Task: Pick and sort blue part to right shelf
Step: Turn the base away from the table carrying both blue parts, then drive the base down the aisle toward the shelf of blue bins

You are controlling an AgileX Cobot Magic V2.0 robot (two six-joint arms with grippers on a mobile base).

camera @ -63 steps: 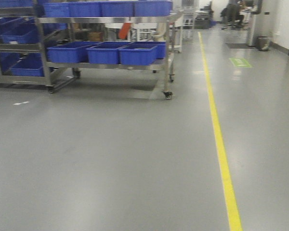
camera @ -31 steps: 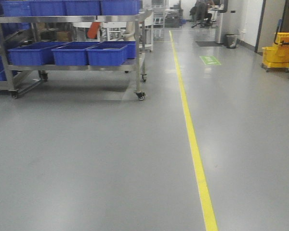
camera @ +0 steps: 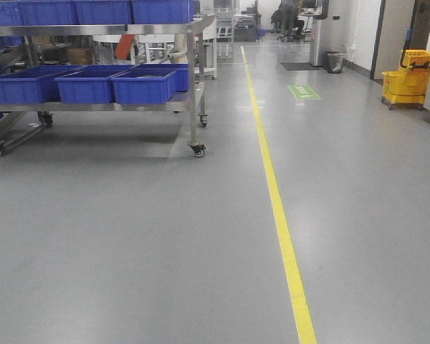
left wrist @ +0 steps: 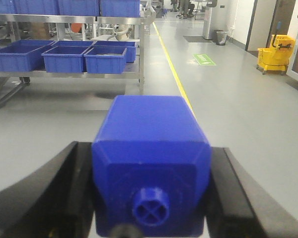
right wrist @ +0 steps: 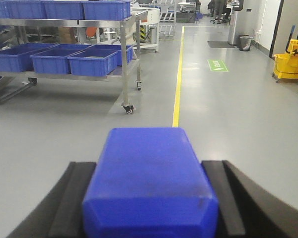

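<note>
Far-left corner of the floor [camera: 129,236]: steel shelf [camera: 93,30] on casters, blue bins [camera: 143,84] along its lower level. Yellow line [camera: 272,186] runs down the floor's middle; mop bucket [camera: 407,75] by the far-right edge. L gripper [left wrist: 149,193] — clamped on a squat blue block [left wrist: 149,129], small round knob toward the cam. R gripper [right wrist: 149,203] — clamped on the blue part [right wrist: 149,163], flat end toward the cam, knob not visible, well apart from the shelf.
</note>
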